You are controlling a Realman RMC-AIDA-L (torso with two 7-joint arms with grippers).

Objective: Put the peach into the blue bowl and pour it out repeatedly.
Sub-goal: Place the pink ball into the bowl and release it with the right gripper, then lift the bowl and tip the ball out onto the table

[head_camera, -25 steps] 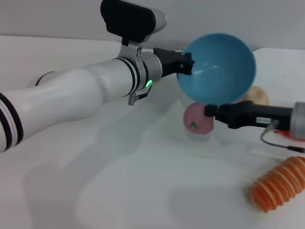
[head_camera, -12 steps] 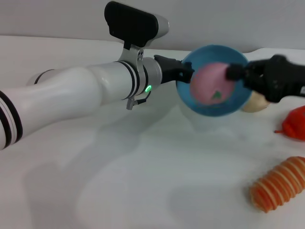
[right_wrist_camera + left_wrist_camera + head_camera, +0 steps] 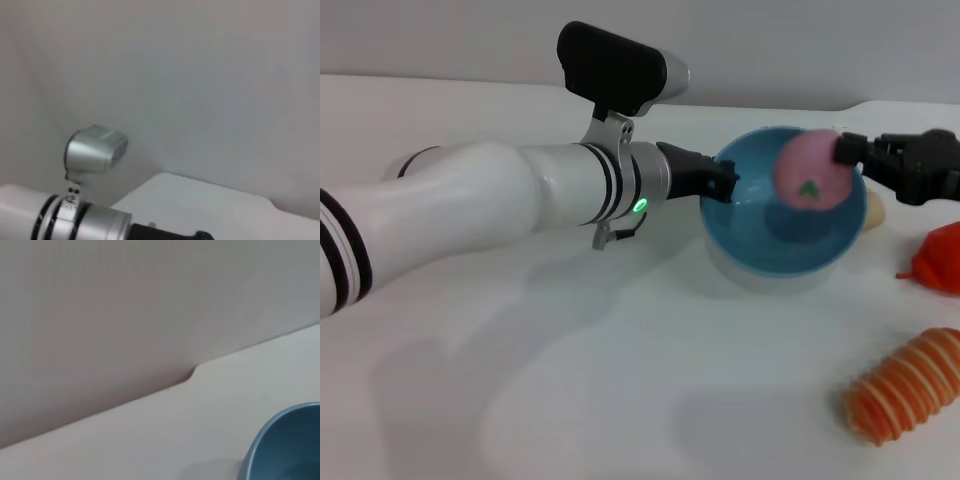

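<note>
The blue bowl (image 3: 782,220) is nearly upright just above the table, its mouth tilted slightly toward me. My left gripper (image 3: 723,185) is shut on its left rim. My right gripper (image 3: 844,152) comes in from the right and is shut on the pink peach (image 3: 811,176), holding it over the bowl's right side, above the rim. A piece of the bowl's rim shows in the left wrist view (image 3: 285,445). The right wrist view shows only the left arm (image 3: 75,210), the wall and part of the table.
A beige lumpy ball (image 3: 873,208) peeks out behind the bowl's right edge. A red fruit (image 3: 940,259) lies at the right edge. An orange ribbed toy (image 3: 905,388) lies at the front right. The white table's (image 3: 570,380) front left is bare.
The left arm has turned the bowl from facing me to nearly upright and lowered it. The right gripper has lifted the peach from the table to above the bowl's right side.
</note>
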